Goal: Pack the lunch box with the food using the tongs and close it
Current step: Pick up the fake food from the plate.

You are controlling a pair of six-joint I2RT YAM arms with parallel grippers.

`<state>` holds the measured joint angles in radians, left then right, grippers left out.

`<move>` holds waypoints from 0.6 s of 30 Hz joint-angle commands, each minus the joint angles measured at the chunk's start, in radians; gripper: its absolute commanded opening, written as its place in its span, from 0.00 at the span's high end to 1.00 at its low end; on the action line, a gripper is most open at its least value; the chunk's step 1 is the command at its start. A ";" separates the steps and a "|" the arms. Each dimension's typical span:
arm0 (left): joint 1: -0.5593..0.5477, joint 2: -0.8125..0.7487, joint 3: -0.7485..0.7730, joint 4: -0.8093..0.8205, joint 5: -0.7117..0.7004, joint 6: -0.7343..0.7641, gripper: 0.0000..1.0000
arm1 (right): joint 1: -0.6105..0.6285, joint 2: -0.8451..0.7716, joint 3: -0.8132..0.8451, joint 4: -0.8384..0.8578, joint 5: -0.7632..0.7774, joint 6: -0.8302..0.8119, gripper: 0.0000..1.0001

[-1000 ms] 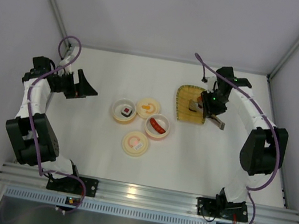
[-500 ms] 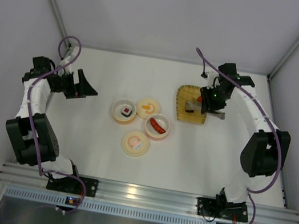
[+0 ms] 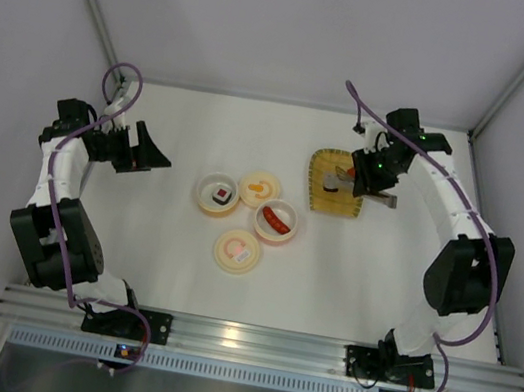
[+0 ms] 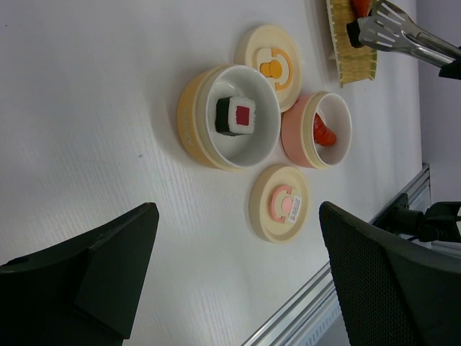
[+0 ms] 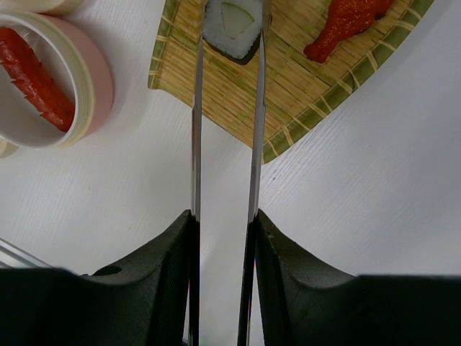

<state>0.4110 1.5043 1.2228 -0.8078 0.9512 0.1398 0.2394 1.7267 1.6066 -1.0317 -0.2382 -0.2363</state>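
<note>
My right gripper (image 5: 225,223) is shut on the silver tongs (image 5: 196,130), over the right side of the woven yellow tray (image 3: 327,202). The two tong arms run forward and their tips hold a white, dark-edged sushi piece (image 5: 230,25) above the tray (image 5: 310,94). An orange-red food piece (image 5: 346,21) lies on the tray. The lunch box stands in parts mid-table: a yellow bowl (image 4: 189,115) holds a sushi roll (image 4: 235,116), and a pink bowl (image 4: 297,130) holds a red sausage (image 4: 323,132). At the far left, my left gripper (image 4: 238,216) is open and holds nothing.
Two cream lids lie flat by the bowls, one with an orange centre (image 4: 271,61) and one with a pink centre (image 4: 279,203). The aluminium rail (image 3: 257,339) runs along the near edge. White walls enclose the table on three sides.
My right gripper has carried the tongs a little toward the far edge and swung them over the tray. The left arm, bowls and lids have not moved.
</note>
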 commanded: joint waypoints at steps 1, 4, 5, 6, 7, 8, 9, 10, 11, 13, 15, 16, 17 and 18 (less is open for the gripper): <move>0.003 0.000 0.006 0.036 0.027 0.011 0.02 | 0.017 -0.065 0.059 0.050 -0.056 -0.021 0.84; 0.003 -0.003 0.006 0.035 0.029 0.014 0.02 | 0.017 -0.073 0.085 0.045 -0.122 -0.023 0.84; 0.003 -0.003 0.006 0.036 0.029 0.015 0.02 | 0.021 -0.073 0.095 0.042 -0.142 -0.024 0.84; 0.003 -0.004 0.006 0.036 0.027 0.014 0.02 | 0.026 -0.075 0.108 0.041 -0.157 -0.024 0.84; 0.002 -0.003 0.006 0.035 0.026 0.014 0.02 | 0.037 -0.076 0.113 0.044 -0.162 -0.026 0.84; 0.003 -0.003 0.006 0.035 0.027 0.014 0.02 | 0.066 -0.076 0.118 0.045 -0.161 -0.031 0.84; 0.003 -0.001 0.006 0.035 0.027 0.014 0.02 | 0.081 -0.076 0.127 0.050 -0.161 -0.038 0.84; 0.003 -0.001 0.007 0.035 0.027 0.012 0.02 | 0.099 -0.076 0.133 0.051 -0.158 -0.040 0.84; 0.005 -0.003 0.007 0.033 0.027 0.011 0.02 | 0.138 -0.070 0.145 0.055 -0.158 -0.040 0.84; 0.003 -0.004 0.007 0.035 0.029 0.003 0.02 | 0.175 -0.061 0.162 0.061 -0.170 -0.035 0.84; 0.003 0.000 0.007 0.036 0.041 -0.011 0.02 | 0.228 -0.047 0.173 0.080 -0.184 -0.020 0.84; 0.003 0.005 0.009 0.033 0.047 -0.014 0.02 | 0.247 -0.042 0.173 0.093 -0.190 -0.014 0.84; 0.003 0.008 0.014 0.032 0.057 -0.017 0.02 | 0.280 -0.039 0.171 0.105 -0.190 -0.008 0.84; 0.005 0.008 0.015 0.030 0.060 -0.023 0.02 | 0.299 -0.027 0.174 0.116 -0.191 0.002 0.83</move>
<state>0.4110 1.5051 1.2228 -0.8082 0.9565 0.1276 0.4877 1.7138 1.7267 -1.0107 -0.3813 -0.2504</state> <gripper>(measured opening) 0.983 0.348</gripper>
